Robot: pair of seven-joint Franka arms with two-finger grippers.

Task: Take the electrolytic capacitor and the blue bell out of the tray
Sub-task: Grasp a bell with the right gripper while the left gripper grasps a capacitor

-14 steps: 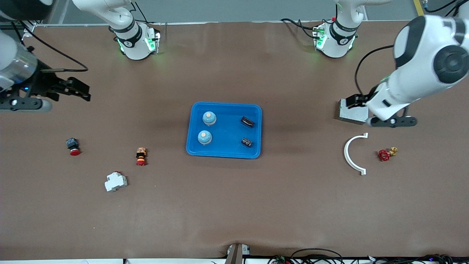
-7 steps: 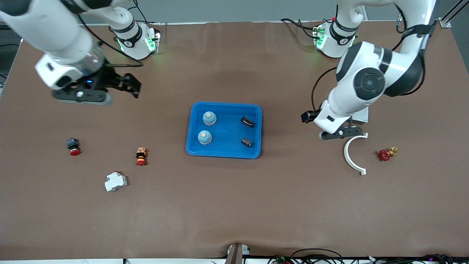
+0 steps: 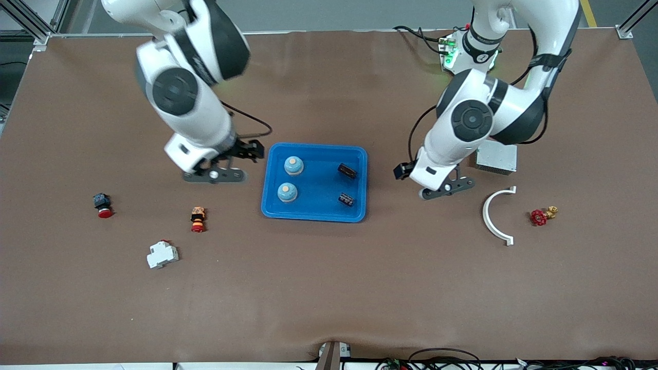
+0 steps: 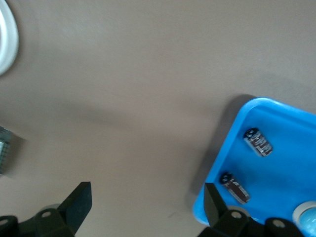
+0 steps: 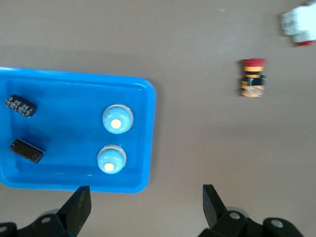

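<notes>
**Both grippers hang beside the blue tray, nothing in their grasp**

The right gripper (image 3: 251,152) is up over bare table just beside the blue tray (image 3: 314,214), at the tray's edge toward the right arm's end of the table. Its fingers (image 5: 79,205) are spread wide and hold nothing. Closest to it inside the tray are the two bells (image 3: 293,165) (image 3: 287,192) (pale blue domes with a light button on top), standing one nearer the front camera than the other. In the right wrist view the same pair (image 5: 118,119) (image 5: 111,159) sits along the tray wall (image 5: 150,128) next to that gripper.

The left gripper (image 3: 401,171) is over the table just off the tray's edge toward the left arm's end, fingers (image 4: 79,202) apart and empty. The two capacitors (image 3: 347,170) (image 3: 346,199), dark cylinders lying on their sides, rest in the part of the tray closest to it; the left wrist view shows them (image 4: 258,142) (image 4: 235,186) just inside the tray's rim (image 4: 217,163).

Away from the right gripper, toward the front camera, lie an orange and red push button (image 3: 197,219), a white breaker (image 3: 162,255) and a red-capped button (image 3: 102,204). By the left arm lie a grey box (image 3: 496,157), a white curved bracket (image 3: 494,216) and a red valve (image 3: 542,216).
</notes>
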